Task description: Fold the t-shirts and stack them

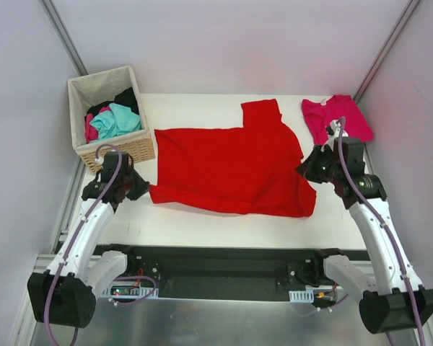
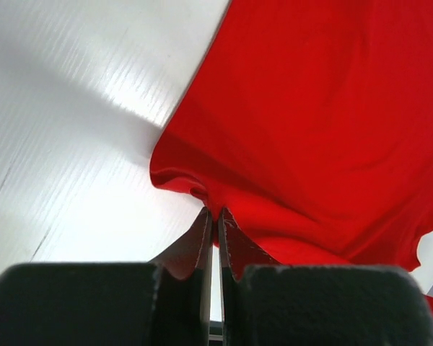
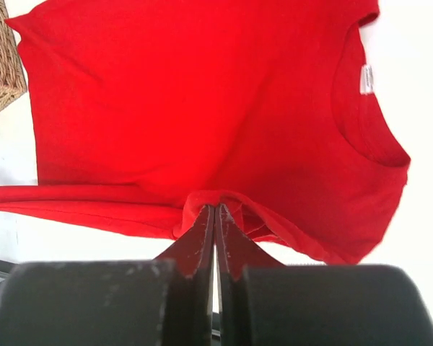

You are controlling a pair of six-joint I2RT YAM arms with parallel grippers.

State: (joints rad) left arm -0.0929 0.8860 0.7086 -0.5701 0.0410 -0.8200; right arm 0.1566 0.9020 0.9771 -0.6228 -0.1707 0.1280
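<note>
The red t-shirt [image 1: 231, 162] lies spread across the middle of the white counter [image 1: 202, 223]. Its body is mostly flat, one sleeve points toward the far edge, and its near edge is rumpled. It seems laid out this way so a fold can be started from its ends, with an arm at each one. The left fingers [image 2: 209, 227] are pressed together on the near left corner of the red cloth. No gap shows between them, and the fabric bunches into a small pucker just ahead of the tips. The right fingers [image 3: 211, 220] are likewise closed tight on a pinch of red cloth at the shirt's right edge. That is the collar end, where the white neck label [image 3: 366, 79] shows inside the neckline. Whether the pinch takes a sleeve or a shoulder seam I cannot tell. With both ends gripped at once, the likely aim is to hold the garment taut so the near edge can be lifted and carried over as one even line, not dragged crooked. The cloth is thin and limp, so it will probably sag between the two grips. The magenta-pink t-shirt [image 1: 337, 117] lies folded flat at the far right corner, just beyond the right arm and apart from the red one. It appears set aside to receive the stack. A wicker basket [image 1: 119, 151] at the far left holds more crumpled clothes in teal, pink and black, and neither arm touches it.
</note>
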